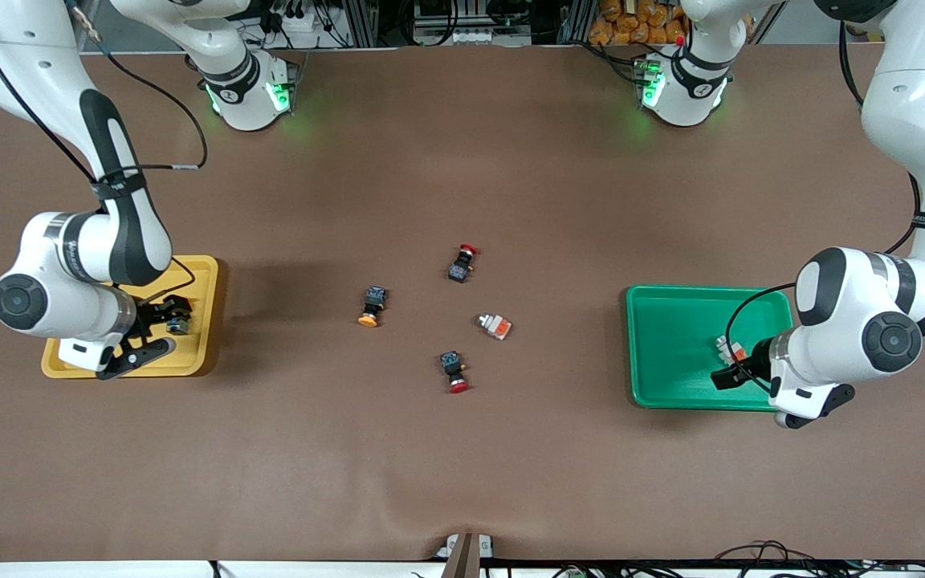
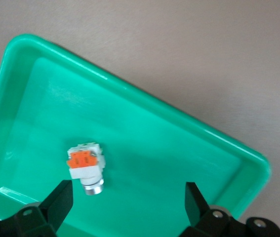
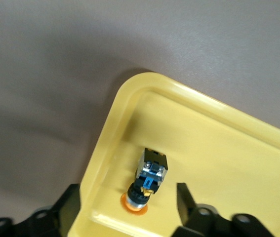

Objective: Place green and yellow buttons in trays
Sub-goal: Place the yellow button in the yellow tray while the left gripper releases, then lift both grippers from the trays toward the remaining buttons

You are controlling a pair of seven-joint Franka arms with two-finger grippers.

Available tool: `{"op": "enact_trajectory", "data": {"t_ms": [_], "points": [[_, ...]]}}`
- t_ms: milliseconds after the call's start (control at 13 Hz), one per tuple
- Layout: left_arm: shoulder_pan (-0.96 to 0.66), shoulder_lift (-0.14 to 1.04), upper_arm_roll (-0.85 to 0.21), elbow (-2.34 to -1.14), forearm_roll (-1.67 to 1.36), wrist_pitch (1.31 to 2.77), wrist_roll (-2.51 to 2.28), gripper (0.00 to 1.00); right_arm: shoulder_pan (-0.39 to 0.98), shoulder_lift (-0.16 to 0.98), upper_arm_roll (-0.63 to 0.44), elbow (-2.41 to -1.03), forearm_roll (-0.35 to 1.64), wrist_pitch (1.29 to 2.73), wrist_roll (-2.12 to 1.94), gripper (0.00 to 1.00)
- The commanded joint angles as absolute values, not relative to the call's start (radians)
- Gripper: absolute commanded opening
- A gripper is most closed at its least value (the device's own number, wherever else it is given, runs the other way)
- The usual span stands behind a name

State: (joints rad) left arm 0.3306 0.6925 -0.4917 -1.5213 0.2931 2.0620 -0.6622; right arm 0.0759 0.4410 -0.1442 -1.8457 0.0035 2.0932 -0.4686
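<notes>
The yellow tray [image 1: 207, 277] lies at the right arm's end of the table and the green tray [image 1: 671, 345] at the left arm's end. My right gripper [image 1: 159, 329] hangs open over the yellow tray [image 3: 228, 158]. An orange-capped button [image 3: 149, 177] lies in the tray between the spread fingers [image 3: 127, 197], just released. My left gripper [image 1: 731, 365] hangs open over the green tray [image 2: 179, 128]. A pale button with an orange patch [image 2: 84, 165] lies in it, close to one finger [image 2: 58, 200]. Another orange-capped button [image 1: 371, 306] and another pale button [image 1: 495, 326] lie mid-table.
Two red-capped dark switches lie mid-table: one [image 1: 462, 262] farther from the front camera than the pale button, one [image 1: 454, 372] nearer. Both arm bases stand along the table's back edge. Brown table surface [image 1: 462, 466] stretches between the trays.
</notes>
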Motion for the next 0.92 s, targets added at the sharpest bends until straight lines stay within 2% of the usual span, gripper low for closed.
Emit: {"op": "enact_trajectory", "data": {"t_ms": [0, 385, 615, 846], "points": [[0.316, 0.675, -0.514, -1.508, 0.279, 2.048, -0.692, 1.00, 0.103, 0.391, -0.123, -1.822, 0.081, 2.037, -0.312, 1.00], [0.249, 0.669, -0.540, -1.503, 0.279, 2.046, -0.862, 1.00, 0.227, 0.364, -0.118, -1.769, 0.146, 2.037, 0.001, 1.00], [0.198, 0.657, -0.541, -1.505, 0.276, 2.037, -0.952, 1.00, 0.303, 0.373, -0.110, -1.730, 0.242, 2.049, 0.263, 1.00], [0.125, 0.667, -0.551, -1.503, 0.278, 2.037, -1.083, 1.00, 0.354, 0.400, -0.110, -1.660, 0.252, 2.059, 0.426, 1.00]]}}
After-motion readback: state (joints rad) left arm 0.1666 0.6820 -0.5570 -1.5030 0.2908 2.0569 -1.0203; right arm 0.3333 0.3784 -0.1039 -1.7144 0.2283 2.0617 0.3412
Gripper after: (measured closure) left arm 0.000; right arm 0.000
